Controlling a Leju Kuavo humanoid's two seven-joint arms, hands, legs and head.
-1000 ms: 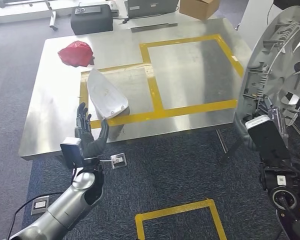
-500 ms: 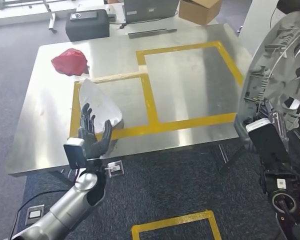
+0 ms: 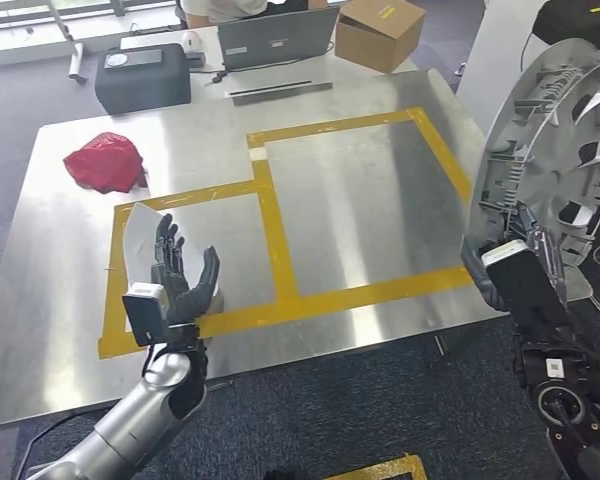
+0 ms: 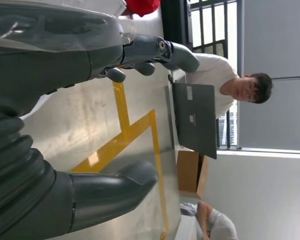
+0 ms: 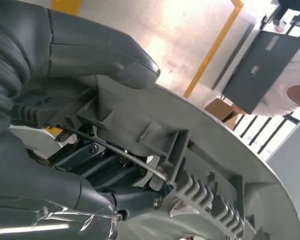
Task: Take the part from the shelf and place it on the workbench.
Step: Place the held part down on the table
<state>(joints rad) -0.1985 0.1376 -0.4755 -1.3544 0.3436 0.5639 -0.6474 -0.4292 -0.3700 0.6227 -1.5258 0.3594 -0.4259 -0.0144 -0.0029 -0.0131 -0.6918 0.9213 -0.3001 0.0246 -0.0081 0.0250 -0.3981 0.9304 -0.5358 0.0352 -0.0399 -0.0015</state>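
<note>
Steel counter (image 3: 342, 200) with yellow tape fills more of the head view than a second ago: camera has moved closer | right robot hand (image 3: 542, 245) grasping the wheel cover (image 3: 561, 140), held beside the counter's right edge, not yet over it | left robot hand (image 3: 180, 275) released, fingers apart, near white panel (image 3: 140, 232) | placing comes next, I judge.

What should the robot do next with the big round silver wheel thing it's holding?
Probably carry the wheel cover sideways over the workbench and lower it inside the yellow-taped square. The right hand grips its rim, and it hangs past the bench's edge, not yet resting on the metal top.
</note>
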